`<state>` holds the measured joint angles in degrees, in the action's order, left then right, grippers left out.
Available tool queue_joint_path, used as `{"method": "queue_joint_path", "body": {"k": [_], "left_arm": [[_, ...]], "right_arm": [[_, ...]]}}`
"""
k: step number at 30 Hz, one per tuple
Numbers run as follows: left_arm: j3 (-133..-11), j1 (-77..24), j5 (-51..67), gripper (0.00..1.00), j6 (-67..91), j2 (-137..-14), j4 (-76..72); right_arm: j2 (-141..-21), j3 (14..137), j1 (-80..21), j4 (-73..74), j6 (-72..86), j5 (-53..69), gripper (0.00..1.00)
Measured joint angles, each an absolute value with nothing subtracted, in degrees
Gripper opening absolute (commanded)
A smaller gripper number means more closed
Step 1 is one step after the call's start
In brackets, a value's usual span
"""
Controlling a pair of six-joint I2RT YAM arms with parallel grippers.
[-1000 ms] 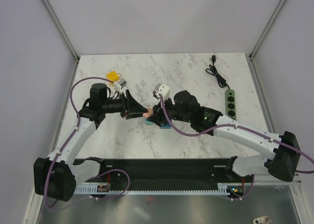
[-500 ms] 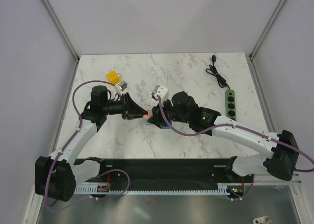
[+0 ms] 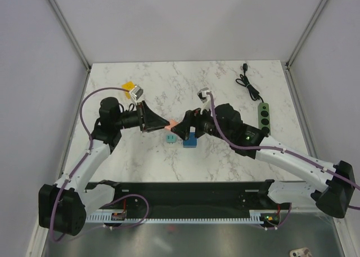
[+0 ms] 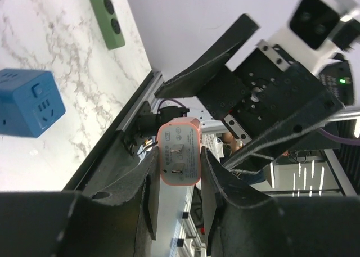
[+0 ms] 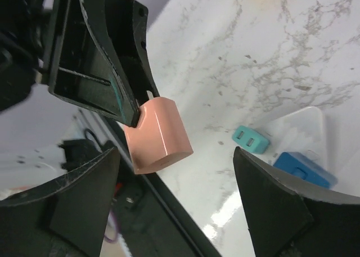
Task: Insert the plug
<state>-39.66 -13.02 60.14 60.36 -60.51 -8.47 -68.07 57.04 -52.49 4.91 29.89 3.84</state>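
Pinching the salmon-pink boxy plastic plug [image 4: 179, 150] aloft, the left gripper [image 3: 159, 122] holds it alone; the right gripper [image 3: 183, 127] is spread wide; insertion not yet done.

Pink plug [image 5: 160, 134] in left jaws; right jaws seemingly clear.

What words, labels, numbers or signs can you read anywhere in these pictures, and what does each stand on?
No text is legible.
Pink plug: fine printed lines on its face in the left wrist view, too small to read.
Blue cube socket: only socket slots, no lettering visible.
Green power strip: no lettering visible.
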Motion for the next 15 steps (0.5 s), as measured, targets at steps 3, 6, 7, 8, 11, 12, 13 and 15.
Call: {"method": "queue_joint_path", "body": {"k": [3,6,7,8,11,12,13,15], "left_arm": [[-39.7,-13.0,60.1,0.02,63.4,-59.6,-13.9],[-39.4,-13.1,59.7,0.02,66.5,-58.6,-19.5],[-39.2,-13.1,59.5,0.02,67.5,-58.1,-21.5],[-38.9,-13.3,59.1,0.02,68.4,-57.5,-23.6],[-38.7,-13.8,58.7,0.02,70.1,-56.6,-27.2],[-38.7,-13.9,58.6,0.02,70.4,-56.4,-28.1],[-38.7,-14.1,58.5,0.02,70.8,-56.2,-29.1],[-38.7,-14.5,58.4,0.02,71.3,-55.8,-30.7]], "right_arm": [[-64.4,52.4,-51.2,-1.5,38.9,5.2,0.82],[-62.5,47.2,-50.5,-9.6,46.9,6.7,0.80],[-62.4,45.9,-50.5,-12.3,49.2,7.4,0.79],[-62.5,44.9,-50.5,-14.4,51.3,8.1,0.79],[-63.0,44.1,-50.5,-19.8,55.9,9.7,0.72],[-63.0,43.9,-50.5,-22.0,56.9,10.2,0.68],[-63.0,43.8,-50.5,-23.7,57.8,10.4,0.65],[-63.0,43.8,-50.5,-27.0,59.2,10.7,0.55]]}}
